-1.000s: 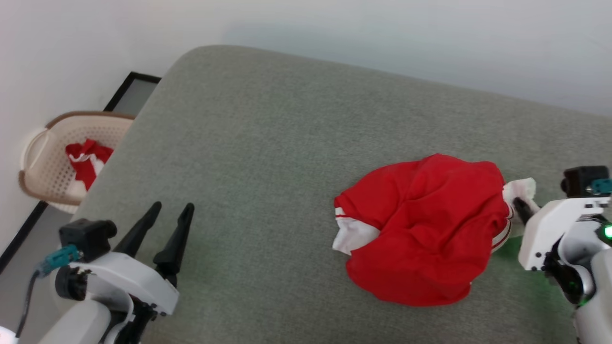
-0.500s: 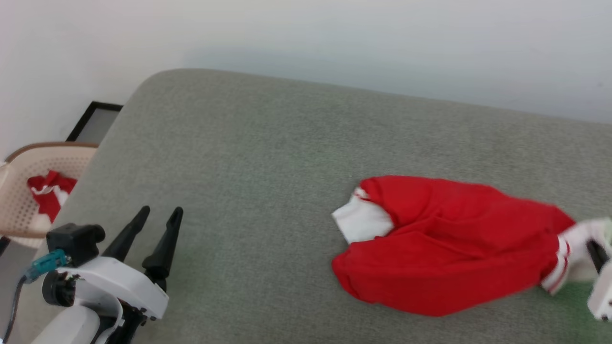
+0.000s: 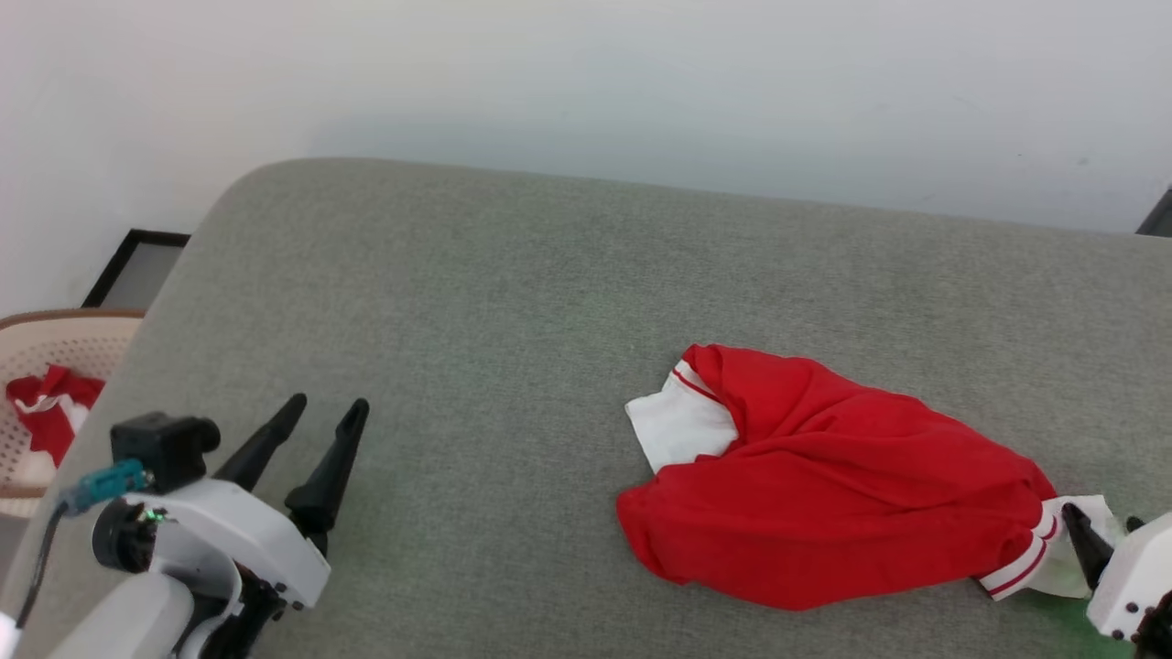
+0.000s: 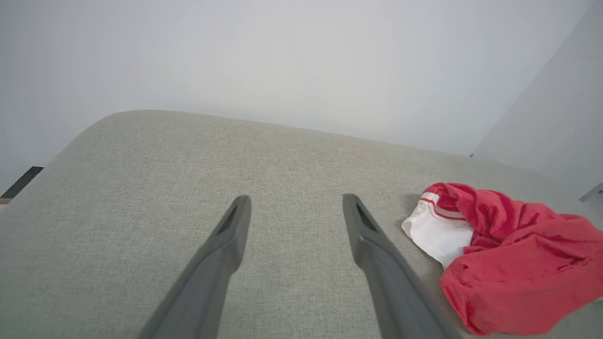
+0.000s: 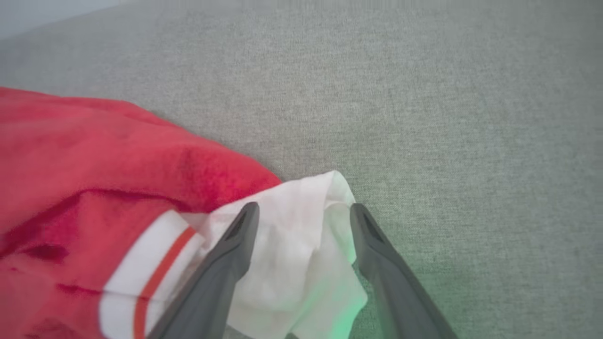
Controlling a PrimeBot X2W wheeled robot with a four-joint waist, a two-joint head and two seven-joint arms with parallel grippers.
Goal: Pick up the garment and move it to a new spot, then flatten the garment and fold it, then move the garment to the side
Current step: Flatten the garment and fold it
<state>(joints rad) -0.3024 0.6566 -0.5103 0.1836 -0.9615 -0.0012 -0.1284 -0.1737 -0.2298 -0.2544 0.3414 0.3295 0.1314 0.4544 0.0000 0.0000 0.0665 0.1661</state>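
Observation:
The garment (image 3: 824,494) is a red shirt with white striped-trim sleeves, lying bunched and stretched sideways on the grey cushioned surface (image 3: 504,302). My right gripper (image 3: 1101,517) is at its right end. In the right wrist view that gripper (image 5: 304,207) stands open, with the garment (image 5: 94,165) to the left and its white sleeve (image 5: 301,245) lying slack between the fingers. My left gripper (image 3: 328,403) hovers open and empty at the lower left, well apart from the shirt. The left wrist view has the left gripper (image 4: 294,200) with the garment (image 4: 518,263) off to its right.
A beige basket (image 3: 55,325) stands on the floor past the surface's left edge and holds a small red-and-white cloth (image 3: 46,403). A black-framed panel (image 3: 137,265) lies by the wall. The white wall runs behind the surface's far edge.
The head camera has shifted. The shirt went from a rounded heap to a long shape drawn out to the right. My right gripper, shut on the white sleeve before, now has its fingers spread.

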